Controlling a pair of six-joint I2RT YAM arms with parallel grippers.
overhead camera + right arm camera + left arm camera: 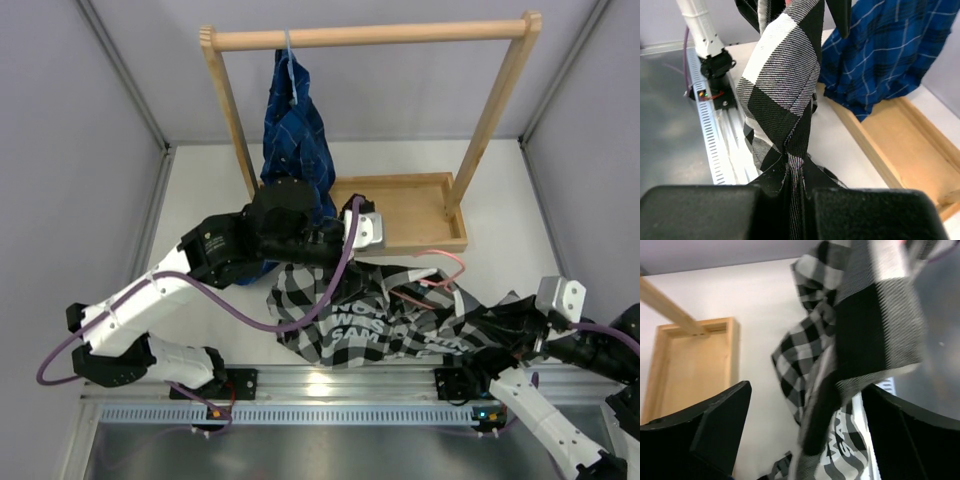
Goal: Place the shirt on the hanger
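The black-and-white checked shirt (375, 315) with white lettering is bunched at the table's near middle and lifted on its right side. The pink wire hanger (446, 268) lies partly inside the shirt's neck opening, only part of its wire showing. My left gripper (372, 258) hovers over the shirt's far left edge. In the left wrist view it (806, 386) is open, with a hanging fold of the shirt (840, 370) between its wide-apart fingers. My right gripper (507, 326) is shut on the shirt's right edge, and the cloth (785, 95) rises from the pinched jaws (796, 172).
A wooden rack (370, 37) stands at the back with a dark blue plaid shirt (295, 130) hanging from its bar on a light hanger. Its wooden tray base (410, 210) lies just behind the checked shirt. A metal rail (330, 385) runs along the near edge.
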